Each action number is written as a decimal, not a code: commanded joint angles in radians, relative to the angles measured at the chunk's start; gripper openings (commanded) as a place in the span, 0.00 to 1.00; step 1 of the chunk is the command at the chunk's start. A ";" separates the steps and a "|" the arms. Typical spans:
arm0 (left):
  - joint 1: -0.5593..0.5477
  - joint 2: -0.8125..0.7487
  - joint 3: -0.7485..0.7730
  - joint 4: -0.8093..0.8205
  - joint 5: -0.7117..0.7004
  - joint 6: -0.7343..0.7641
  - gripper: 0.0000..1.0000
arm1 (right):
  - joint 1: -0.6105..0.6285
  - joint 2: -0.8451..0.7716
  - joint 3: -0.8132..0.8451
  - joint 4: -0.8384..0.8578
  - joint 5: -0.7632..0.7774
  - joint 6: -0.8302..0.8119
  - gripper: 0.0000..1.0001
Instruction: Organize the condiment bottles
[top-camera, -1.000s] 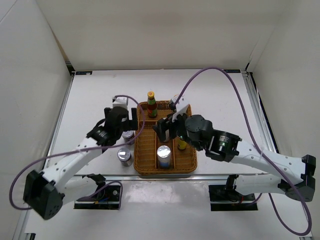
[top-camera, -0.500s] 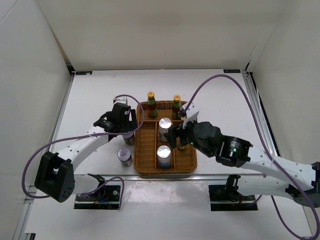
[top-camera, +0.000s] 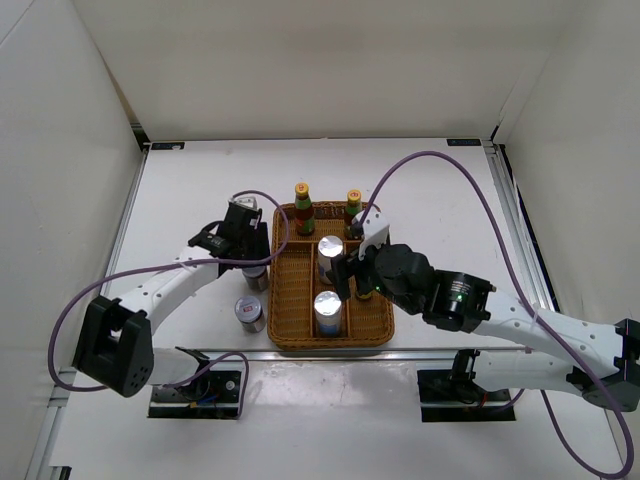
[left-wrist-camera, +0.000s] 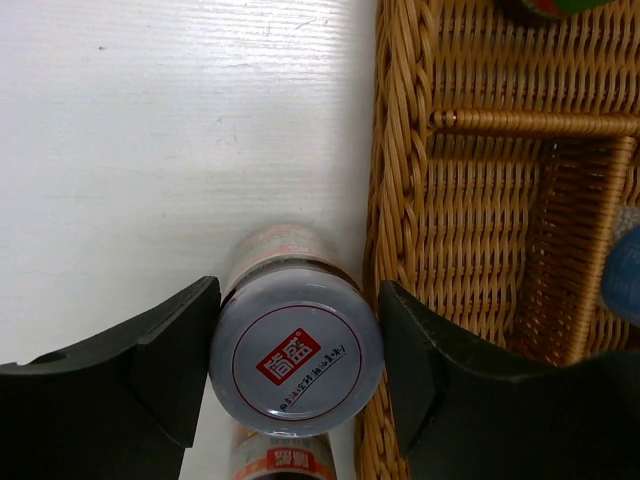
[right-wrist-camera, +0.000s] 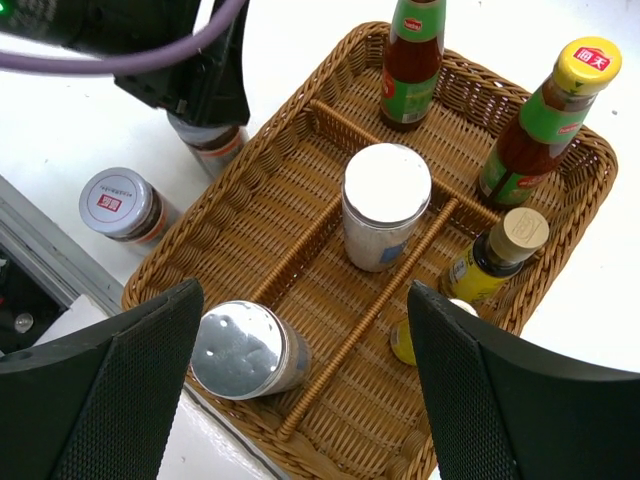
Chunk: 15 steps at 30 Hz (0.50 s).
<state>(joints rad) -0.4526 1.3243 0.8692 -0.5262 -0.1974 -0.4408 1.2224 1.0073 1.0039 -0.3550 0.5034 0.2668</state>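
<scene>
Nearest the arm bases, a loose jar stands on the white bench. It is a squat cylinder with a smooth silver lid, just left of the brown woven wicker tray. Just beyond it the left hand is closed on the gripped jar, its matte black fingers pressed to both sides of the lid. That jar stands on the bench just beside the tray's outer wall. The left wrist view shows its lid, grey with a red stamp.

The right hand hangs over the tray, spread wide and holding nothing. In the middle lane stand the near tray jar and the far tray jar. The right lane holds a tan-capped dark bottle and a second dark bottle, both yellow-labelled; the right arm hides them in the top view. In the far cross section stand the left tall bottle and the right tall bottle, red with green labels. The top view shows both yellow caps.
</scene>
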 joint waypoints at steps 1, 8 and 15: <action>0.008 -0.069 0.118 -0.018 -0.022 0.025 0.38 | 0.002 -0.006 0.019 0.010 0.024 0.018 0.86; 0.008 -0.088 0.267 -0.083 -0.013 0.043 0.25 | 0.002 -0.006 0.019 0.001 0.034 0.028 0.86; -0.057 -0.088 0.387 -0.107 0.001 0.043 0.21 | 0.002 -0.006 0.019 -0.009 0.052 0.048 0.86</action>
<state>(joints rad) -0.4767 1.3006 1.1866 -0.6601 -0.2054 -0.4004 1.2224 1.0073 1.0039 -0.3664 0.5251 0.2890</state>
